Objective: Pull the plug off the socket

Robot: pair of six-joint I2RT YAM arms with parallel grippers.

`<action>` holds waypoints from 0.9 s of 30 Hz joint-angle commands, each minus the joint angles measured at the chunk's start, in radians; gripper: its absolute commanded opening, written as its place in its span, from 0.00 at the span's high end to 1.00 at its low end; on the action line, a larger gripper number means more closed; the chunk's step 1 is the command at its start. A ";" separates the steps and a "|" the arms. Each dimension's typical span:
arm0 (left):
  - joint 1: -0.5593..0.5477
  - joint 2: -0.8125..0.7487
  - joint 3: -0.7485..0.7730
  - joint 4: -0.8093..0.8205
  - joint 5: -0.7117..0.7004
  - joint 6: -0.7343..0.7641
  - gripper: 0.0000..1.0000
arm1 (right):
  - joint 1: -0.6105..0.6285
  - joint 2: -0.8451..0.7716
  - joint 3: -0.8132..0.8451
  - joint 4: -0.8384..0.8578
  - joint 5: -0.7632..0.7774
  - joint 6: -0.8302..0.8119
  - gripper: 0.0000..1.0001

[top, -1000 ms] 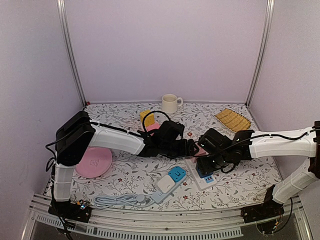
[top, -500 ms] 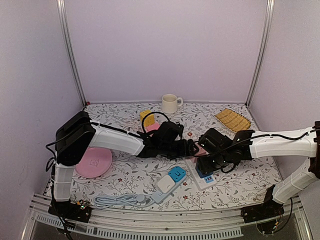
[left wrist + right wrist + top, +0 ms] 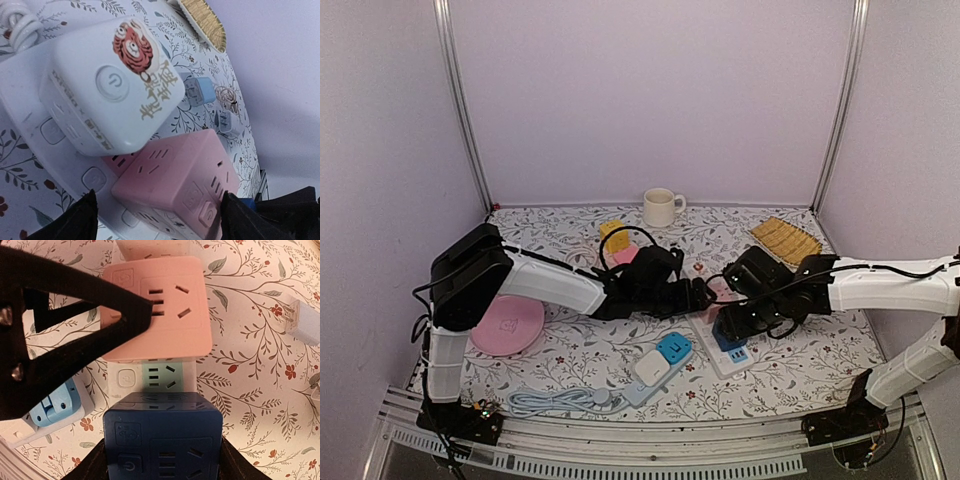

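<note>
**Item 1. Left end effector**: jaws wide, one finger on each side of the pink cube plug. In the left wrist view a gap shows between one finger and the cube.

**Item 2. Right end effector**: jaws at middle width, closed on the two sides of the blue cube plug.

**Item 3. Blue cube plug:** between the right fingers, lifted just above the white power strip.

**Item 4. Pink cube plug:** just ahead of the right end effector, on the same strip, with one free socket between it and the blue cube.

**Item 5. White cube plug**: ahead of the left end effector, just beyond the pink cube, tiger print on top.

**Item 6. Second strip**: near the left side of the right end effector, carrying a light blue plug.

**Item 7. Table**: floral cover. Well apart from both end effectors stand a mug, a pink plate and a woven mat.
</note>
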 commanded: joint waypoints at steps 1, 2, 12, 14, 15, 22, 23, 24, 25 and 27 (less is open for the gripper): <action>0.013 0.054 -0.050 -0.199 -0.044 0.021 0.16 | -0.015 -0.078 0.023 0.137 0.007 -0.020 0.71; 0.014 0.056 -0.049 -0.199 -0.047 0.021 0.16 | -0.017 -0.076 0.028 0.137 0.006 -0.024 0.72; 0.013 0.072 -0.035 -0.215 -0.047 0.024 0.16 | -0.008 -0.066 0.048 0.112 0.024 -0.034 0.76; 0.014 0.069 -0.034 -0.216 -0.050 0.027 0.16 | -0.015 -0.105 0.038 0.101 0.029 -0.039 0.75; 0.014 0.069 -0.032 -0.216 -0.052 0.029 0.16 | -0.020 -0.126 0.031 0.098 0.025 -0.040 0.75; 0.013 0.056 -0.017 -0.217 -0.056 0.040 0.16 | -0.098 -0.256 -0.051 0.055 0.036 -0.031 0.74; 0.013 0.053 -0.012 -0.220 -0.056 0.043 0.16 | -0.120 -0.275 -0.069 0.055 0.030 -0.027 0.74; 0.014 0.050 -0.007 -0.224 -0.058 0.048 0.16 | -0.156 -0.293 -0.086 0.057 0.016 -0.024 0.73; 0.013 0.047 -0.001 -0.226 -0.056 0.052 0.16 | -0.185 -0.310 -0.109 0.068 0.003 -0.022 0.73; 0.014 0.037 0.011 -0.231 -0.053 0.062 0.16 | -0.249 -0.342 -0.162 0.101 -0.049 -0.025 0.72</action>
